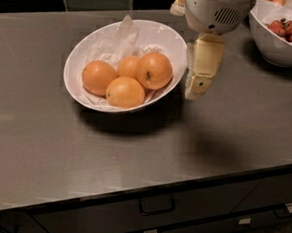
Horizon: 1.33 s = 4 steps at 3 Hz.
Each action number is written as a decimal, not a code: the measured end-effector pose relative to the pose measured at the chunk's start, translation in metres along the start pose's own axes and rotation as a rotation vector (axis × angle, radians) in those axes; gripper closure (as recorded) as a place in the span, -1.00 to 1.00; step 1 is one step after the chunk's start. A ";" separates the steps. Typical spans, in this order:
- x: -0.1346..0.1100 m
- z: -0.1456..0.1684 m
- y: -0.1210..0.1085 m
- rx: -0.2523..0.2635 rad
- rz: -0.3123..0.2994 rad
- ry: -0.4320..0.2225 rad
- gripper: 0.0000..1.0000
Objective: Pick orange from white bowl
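The white bowl [108, 40] is a wide shallow oval lined with crinkled white paper, on the grey counter at centre left. It holds several oranges. The orange [154, 70], the biggest and deepest coloured with a dark stem dimple, lies at the bowl's right side. Three paler oranges lie beside it. My gripper [195, 87] hangs from its white wrist just right of the bowl's right rim, beside the orange, its cream fingers pointing down over the counter. It holds nothing.
A deeper white bowl with red fruit [284, 33] stands at the back right. The grey counter [133, 152] has a front edge with drawers and handles [156, 206] below. A dark tiled wall runs along the back.
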<state>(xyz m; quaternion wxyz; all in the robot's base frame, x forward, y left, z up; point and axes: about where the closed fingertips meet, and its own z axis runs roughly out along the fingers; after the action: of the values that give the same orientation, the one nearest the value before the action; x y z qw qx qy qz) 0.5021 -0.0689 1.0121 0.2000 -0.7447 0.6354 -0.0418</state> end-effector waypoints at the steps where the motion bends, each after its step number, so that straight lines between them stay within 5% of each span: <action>1: -0.016 0.011 -0.014 -0.030 -0.038 -0.018 -1.00; 2: -0.030 0.040 -0.031 -0.088 -0.045 -0.042 -1.00; 4: -0.032 0.050 -0.037 -0.096 -0.047 -0.049 -1.00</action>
<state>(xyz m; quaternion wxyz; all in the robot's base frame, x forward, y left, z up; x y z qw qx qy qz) 0.5460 -0.0219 0.9856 0.1786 -0.7689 0.6139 0.0021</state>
